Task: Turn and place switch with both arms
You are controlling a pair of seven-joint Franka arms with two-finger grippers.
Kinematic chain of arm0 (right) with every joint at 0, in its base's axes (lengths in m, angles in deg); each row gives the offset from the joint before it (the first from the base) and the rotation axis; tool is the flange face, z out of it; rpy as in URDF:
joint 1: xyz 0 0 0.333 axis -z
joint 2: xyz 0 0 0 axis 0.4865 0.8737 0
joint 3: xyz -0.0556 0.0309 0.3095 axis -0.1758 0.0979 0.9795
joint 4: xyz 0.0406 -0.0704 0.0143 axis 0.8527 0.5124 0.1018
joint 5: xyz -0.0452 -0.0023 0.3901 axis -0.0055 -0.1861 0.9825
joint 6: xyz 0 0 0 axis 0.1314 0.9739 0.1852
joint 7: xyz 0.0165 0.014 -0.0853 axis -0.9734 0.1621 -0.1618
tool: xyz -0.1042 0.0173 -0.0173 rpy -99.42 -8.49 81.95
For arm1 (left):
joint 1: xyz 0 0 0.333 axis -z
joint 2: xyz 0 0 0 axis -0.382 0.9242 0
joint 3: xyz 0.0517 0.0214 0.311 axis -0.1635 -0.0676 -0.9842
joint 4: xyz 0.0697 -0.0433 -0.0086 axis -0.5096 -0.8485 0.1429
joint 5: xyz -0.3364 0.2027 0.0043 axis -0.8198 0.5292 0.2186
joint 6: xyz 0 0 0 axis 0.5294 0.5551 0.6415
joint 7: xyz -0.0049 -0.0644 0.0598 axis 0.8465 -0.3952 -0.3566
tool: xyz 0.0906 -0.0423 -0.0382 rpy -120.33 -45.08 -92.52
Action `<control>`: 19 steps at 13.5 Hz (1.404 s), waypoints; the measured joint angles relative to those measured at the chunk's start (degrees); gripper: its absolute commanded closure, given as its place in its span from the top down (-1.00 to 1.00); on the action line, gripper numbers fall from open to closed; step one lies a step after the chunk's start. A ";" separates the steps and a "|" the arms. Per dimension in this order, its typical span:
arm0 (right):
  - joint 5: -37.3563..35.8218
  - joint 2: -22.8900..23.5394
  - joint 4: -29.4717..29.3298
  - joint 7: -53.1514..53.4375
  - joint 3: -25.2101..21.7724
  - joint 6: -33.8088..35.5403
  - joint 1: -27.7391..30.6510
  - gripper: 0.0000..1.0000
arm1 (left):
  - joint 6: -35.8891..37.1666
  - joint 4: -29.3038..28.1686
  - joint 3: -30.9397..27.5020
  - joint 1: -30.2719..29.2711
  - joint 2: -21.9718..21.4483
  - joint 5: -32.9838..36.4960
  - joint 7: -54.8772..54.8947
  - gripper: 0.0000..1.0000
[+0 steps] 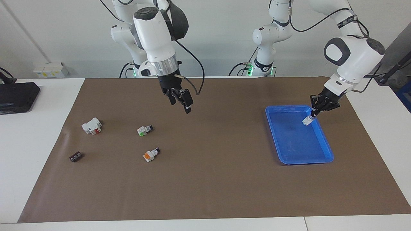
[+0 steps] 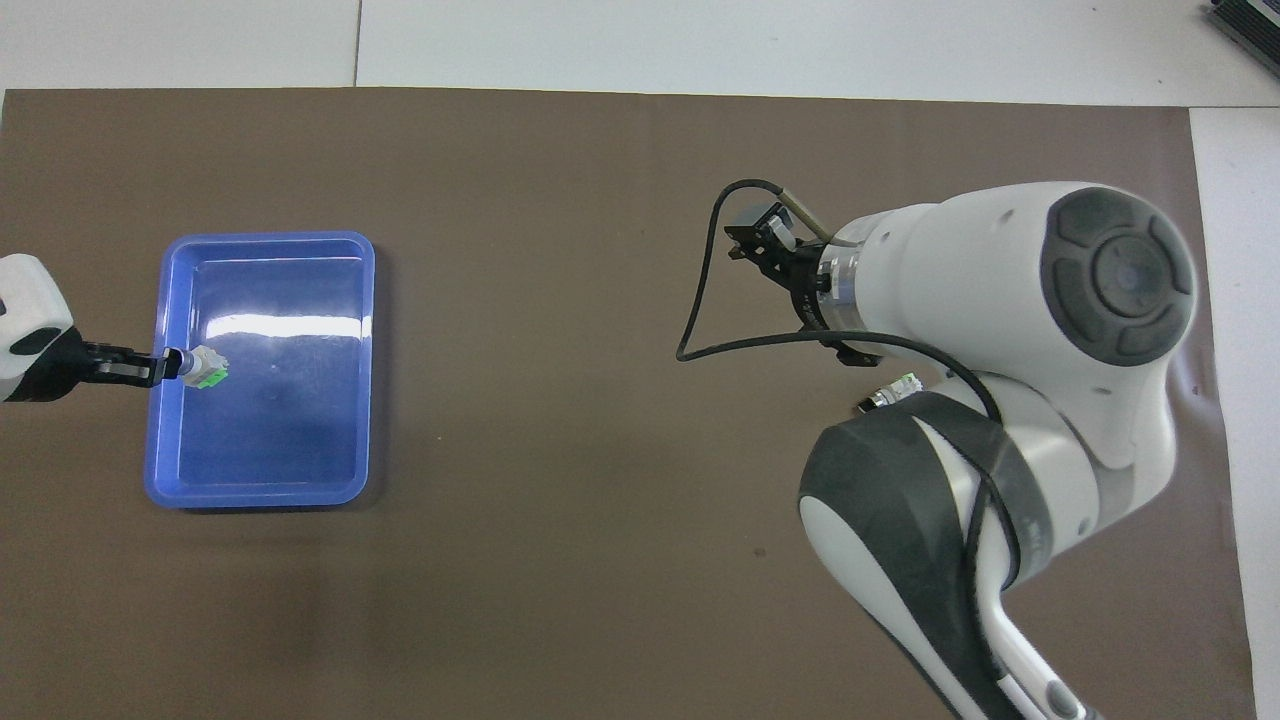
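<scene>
While the left hand point(image 1: 312, 114) pinched the switch point(image 1: 307, 121) by its narrow end over the blue tray point(image 1: 325, 142), it looked light and stiff (perhaps slippery); the right hand point(image 1: 180, 102) hung spread.

Switch point(image 1: 307, 121) apparently above blue tray point(image 1: 324, 141)

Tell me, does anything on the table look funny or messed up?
Nothing looks broken or spilled. The left gripper holds a green switch over the blue tray. The loose parts toward the right arm's end lie at odd angles; the right gripper hangs open above the mat.
</scene>
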 measured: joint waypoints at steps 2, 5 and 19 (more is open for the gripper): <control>-0.55 -0.76 -0.01 -10.25 -0.11 2.02 3.25 1.00 | -2.13 -1.01 0.09 0.00 1.35 0.00 0.04 -0.71; -2.10 -1.89 -0.61 -23.90 -0.25 6.58 7.90 1.00 | -2.60 -0.34 0.06 0.00 1.55 0.00 0.04 0.76; -4.80 -4.31 -11.75 -50.10 -9.22 31.09 11.25 1.00 | 27.63 32.03 1.19 11.70 8.20 9.32 -24.06 0.91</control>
